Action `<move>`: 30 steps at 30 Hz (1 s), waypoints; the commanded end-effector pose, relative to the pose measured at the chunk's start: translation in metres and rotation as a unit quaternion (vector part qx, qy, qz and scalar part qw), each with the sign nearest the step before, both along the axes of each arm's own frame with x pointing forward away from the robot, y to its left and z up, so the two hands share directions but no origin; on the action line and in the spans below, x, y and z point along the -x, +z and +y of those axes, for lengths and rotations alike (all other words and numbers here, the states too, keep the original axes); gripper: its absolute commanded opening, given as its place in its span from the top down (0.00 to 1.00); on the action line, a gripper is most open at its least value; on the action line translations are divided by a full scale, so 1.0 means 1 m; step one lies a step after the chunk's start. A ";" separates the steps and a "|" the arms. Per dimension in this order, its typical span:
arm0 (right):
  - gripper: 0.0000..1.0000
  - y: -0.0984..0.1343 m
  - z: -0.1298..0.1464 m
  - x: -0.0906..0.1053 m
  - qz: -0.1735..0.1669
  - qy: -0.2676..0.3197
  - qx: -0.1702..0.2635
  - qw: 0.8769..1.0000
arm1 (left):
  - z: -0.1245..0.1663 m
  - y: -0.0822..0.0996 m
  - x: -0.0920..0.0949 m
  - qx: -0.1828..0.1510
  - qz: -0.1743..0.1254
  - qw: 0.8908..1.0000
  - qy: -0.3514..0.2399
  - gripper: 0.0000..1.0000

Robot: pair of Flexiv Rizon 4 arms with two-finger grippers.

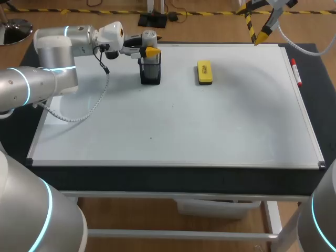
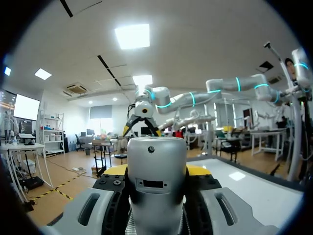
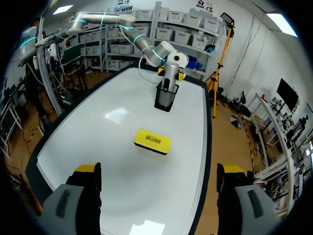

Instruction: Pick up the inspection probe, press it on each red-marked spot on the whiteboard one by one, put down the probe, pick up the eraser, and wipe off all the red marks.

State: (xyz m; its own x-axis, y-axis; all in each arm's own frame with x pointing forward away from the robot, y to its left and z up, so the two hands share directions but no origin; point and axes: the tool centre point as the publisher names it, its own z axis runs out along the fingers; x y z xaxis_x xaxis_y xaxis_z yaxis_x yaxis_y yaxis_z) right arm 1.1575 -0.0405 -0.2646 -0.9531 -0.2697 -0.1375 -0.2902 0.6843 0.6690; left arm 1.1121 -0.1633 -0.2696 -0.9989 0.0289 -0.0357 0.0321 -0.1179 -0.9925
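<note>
Grip on the left side reads as partly open: I see the left gripper (image 2: 157, 170) with a finger on each side of the inspection probe (image 2: 156, 188). The probe is a silver cylinder standing upright between them, with the yellow tips showing just behind it. In the head view that gripper (image 1: 150, 51) sits directly over the black holder (image 1: 149, 72), near the far edge of the whiteboard (image 1: 210, 131). The right wrist view shows the probe meeting the top of the holder (image 3: 165, 98); I cannot tell how far it reaches inside. The yellow eraser (image 1: 204, 72) lies flat on the board to the right of the holder, apart from it. My right gripper (image 3: 159, 171) hangs high over the board with its fingers spread wide, and the eraser (image 3: 152, 141) lies ahead of it. A red-capped marker (image 1: 296, 72) lies along the board's right edge.
</note>
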 end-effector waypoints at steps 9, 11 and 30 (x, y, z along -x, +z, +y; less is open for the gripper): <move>0.00 0.001 -0.001 0.000 0.000 0.001 0.002 1.000 | 0.004 0.009 -0.003 -0.038 0.000 0.999 0.014 0.00; 0.00 0.001 -0.001 0.000 0.000 0.001 0.002 1.000 | 0.008 0.013 0.000 -0.059 0.002 0.998 0.030 0.00; 0.00 0.001 -0.001 0.000 0.000 0.001 0.002 1.000 | 0.048 0.039 0.070 -0.266 0.037 0.936 0.229 0.00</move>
